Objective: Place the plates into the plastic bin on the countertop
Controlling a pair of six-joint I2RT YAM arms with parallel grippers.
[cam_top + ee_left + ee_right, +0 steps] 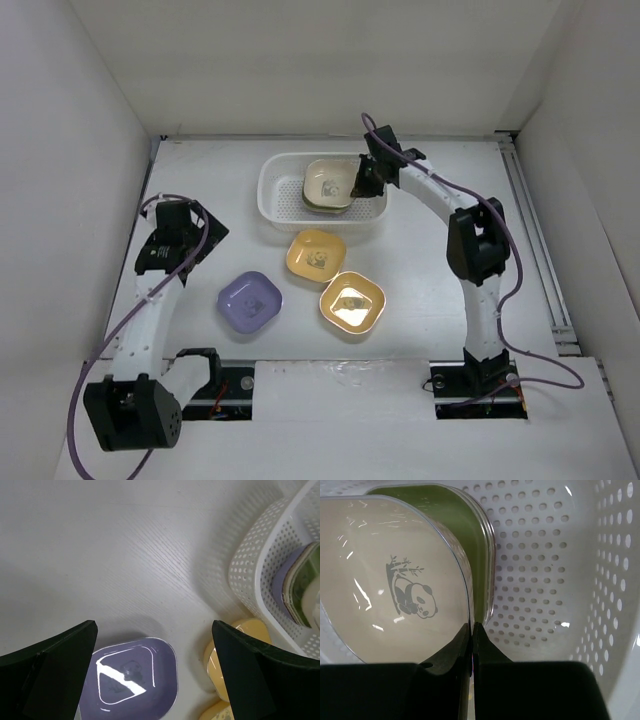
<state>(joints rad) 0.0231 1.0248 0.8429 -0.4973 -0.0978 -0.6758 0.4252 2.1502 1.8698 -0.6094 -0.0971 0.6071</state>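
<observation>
Right pincer (362,180): pressed together, reaching into the right half of the bin (275,195). In the wrist view its fingers meet on the near rim of the cream plate (395,590), pinching it. That plate lies on top of a stack inside the bin. A green plate (470,525) sits directly beneath it, its edge showing past the cream one.

Left pincer (200,225): spread wide and holding nothing. It hangs over the left part of the surface (230,180), clear of every plate. Its wrist view looks down between the fingers at the purple plate (132,677).

Bin: white plastic with perforated walls and floor, standing at the far middle of the surface. The stack occupies its middle, and from the left wrist view a purple edge shows low in that stack.

Three plates lie outside the bin. The purple plate is near left. The yellow plate (315,255) sits just on the near side of the bin. The orange plate (352,302) is nearer and to the right, just beside the yellow one; contact between them cannot be judged.

Surface and room: plain white, flat, enclosed by pale walls (60,150) on the left, right and far sides.

Markings: the cream plate carries a grey panda with bamboo at its centre. The pictures on the plates outside the bin look like pandas too.
</observation>
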